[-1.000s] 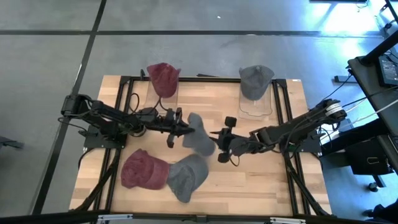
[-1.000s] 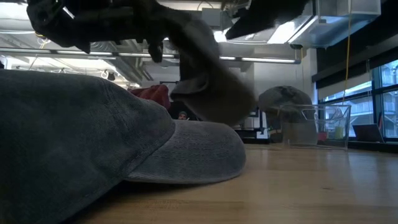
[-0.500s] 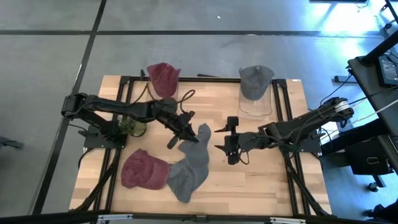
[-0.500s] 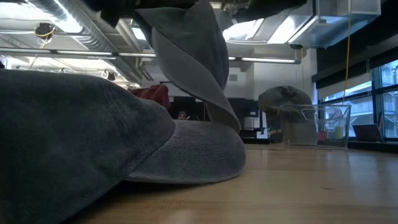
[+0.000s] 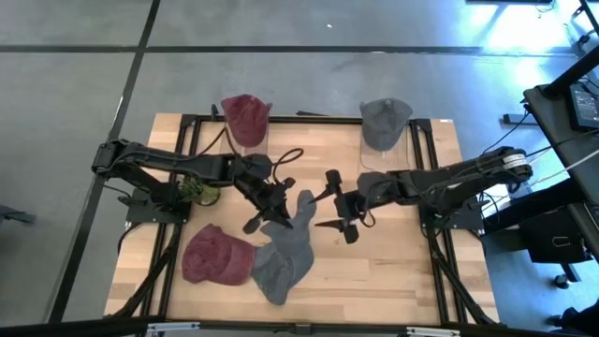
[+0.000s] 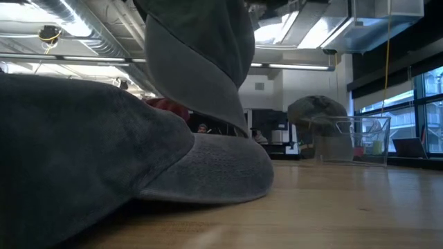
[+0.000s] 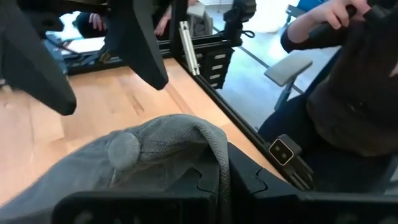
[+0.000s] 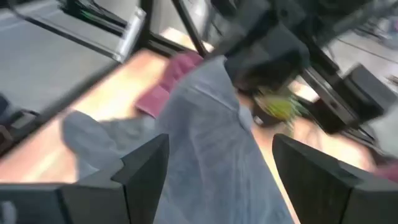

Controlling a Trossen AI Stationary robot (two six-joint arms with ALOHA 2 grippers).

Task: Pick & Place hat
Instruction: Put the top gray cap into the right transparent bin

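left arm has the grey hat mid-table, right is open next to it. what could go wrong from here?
1. The held grey hat droops onto the grey hat lying on the table; lowering or dragging could shove that one or the red hat beside it.
2. The left gripper seems to pinch only an edge, so the fabric may slip out.
3. The open right gripper sits close by; the two arms could clip each other.

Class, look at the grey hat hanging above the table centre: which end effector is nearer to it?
Left. The left end effector grips the grey hat; the right end effector is open, just beside it, apart.
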